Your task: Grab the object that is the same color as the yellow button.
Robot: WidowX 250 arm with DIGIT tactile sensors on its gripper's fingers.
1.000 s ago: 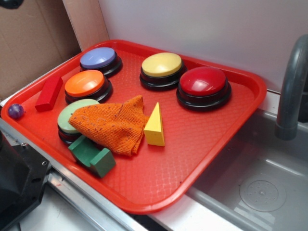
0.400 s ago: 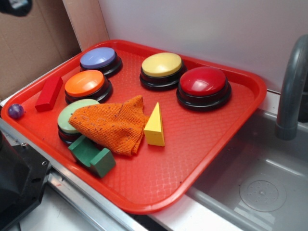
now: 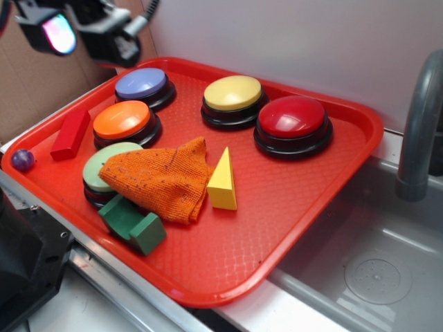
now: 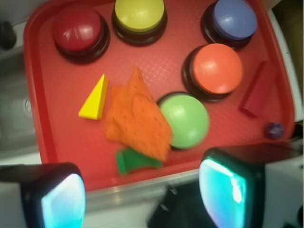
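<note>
**Ana:** Cardboard and a pale wall stand behind the red tray (image 3: pixel 349 149), which sits on the surface beside a grey sink (image 3: pixel 374 270); why is the tool (image 3: pixel 83 31) so high and so far off to one corner?

**Ben:** It looks like a survey pose; in the wrist view the two pads (image 4: pixel 61 199) stand wide apart at the bottom edge, released, with nothing between them, and the whole tray lies below and ahead of them.

**Ana:** And the target?

**Ben:** The yellow button (image 3: pixel 233 95) sits well ahead of the tool, between the blue button (image 3: pixel 142 83) and the red button (image 3: pixel 293 117); the matching yellow wedge (image 3: pixel 223 181) lies flat further along, well apart from the tool.

**Ana:** Anything crowding it?

**Ben:** The orange cloth (image 3: pixel 160 180) lies just beside it, draped partly over the green button (image 3: pixel 104 166); whether cloth and wedge touch, I cannot tell. The side away from the cloth is bare tray, so I judge a descent from above, jaws spanning the flat faces, avoids snagging the knit.
</note>
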